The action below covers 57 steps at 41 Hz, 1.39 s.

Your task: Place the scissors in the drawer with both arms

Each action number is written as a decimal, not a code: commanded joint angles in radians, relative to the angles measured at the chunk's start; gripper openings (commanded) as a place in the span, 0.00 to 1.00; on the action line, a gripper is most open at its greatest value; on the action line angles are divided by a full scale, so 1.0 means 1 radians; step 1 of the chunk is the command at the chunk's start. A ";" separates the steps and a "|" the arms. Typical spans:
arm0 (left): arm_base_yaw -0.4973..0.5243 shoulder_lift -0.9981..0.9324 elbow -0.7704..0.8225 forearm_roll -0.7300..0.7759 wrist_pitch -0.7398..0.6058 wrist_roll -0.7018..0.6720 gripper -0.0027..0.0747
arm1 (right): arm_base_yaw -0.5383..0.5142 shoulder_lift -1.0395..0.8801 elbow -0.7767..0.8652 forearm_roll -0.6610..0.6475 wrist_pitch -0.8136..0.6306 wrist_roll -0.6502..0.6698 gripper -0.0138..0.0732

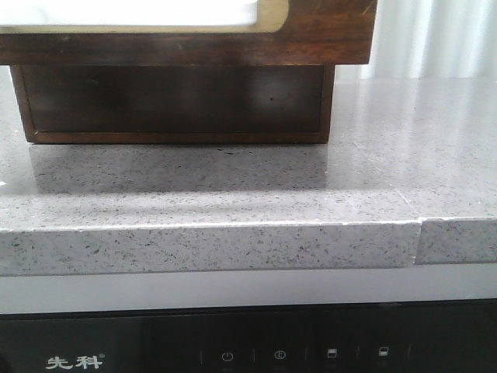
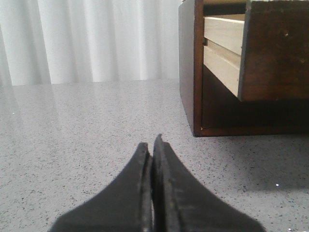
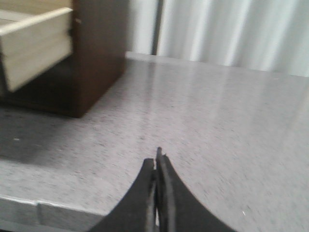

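Both tools are closed on nothing: the left tool [image 2: 153, 145] and the right tool [image 3: 157, 162] each hover over the speckled grey counter [image 1: 233, 186] with fingers pressed together. The drawer [image 1: 186, 31] stands pulled out from the wooden cabinet [image 1: 171, 109], overhanging its lower front. The scissors appear in no view, so their position cannot be determined.
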<state>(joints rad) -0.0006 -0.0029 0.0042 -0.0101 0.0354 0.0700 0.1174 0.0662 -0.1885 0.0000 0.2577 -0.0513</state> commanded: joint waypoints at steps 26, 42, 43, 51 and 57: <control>-0.001 -0.018 0.024 -0.008 -0.088 -0.012 0.01 | -0.069 -0.093 0.215 -0.015 -0.327 -0.007 0.08; -0.001 -0.018 0.024 -0.008 -0.088 -0.012 0.01 | -0.069 -0.093 0.215 -0.012 -0.375 0.020 0.08; -0.001 -0.018 0.024 -0.008 -0.088 -0.012 0.01 | -0.069 -0.093 0.215 -0.012 -0.375 0.030 0.08; -0.001 -0.018 0.024 -0.008 -0.088 -0.012 0.01 | -0.090 -0.093 0.215 -0.015 -0.375 0.086 0.08; -0.001 -0.018 0.024 -0.008 -0.088 -0.012 0.01 | -0.090 -0.093 0.215 -0.015 -0.367 0.086 0.08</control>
<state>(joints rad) -0.0006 -0.0029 0.0042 -0.0101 0.0354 0.0700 0.0341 -0.0110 0.0275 0.0000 -0.0299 0.0313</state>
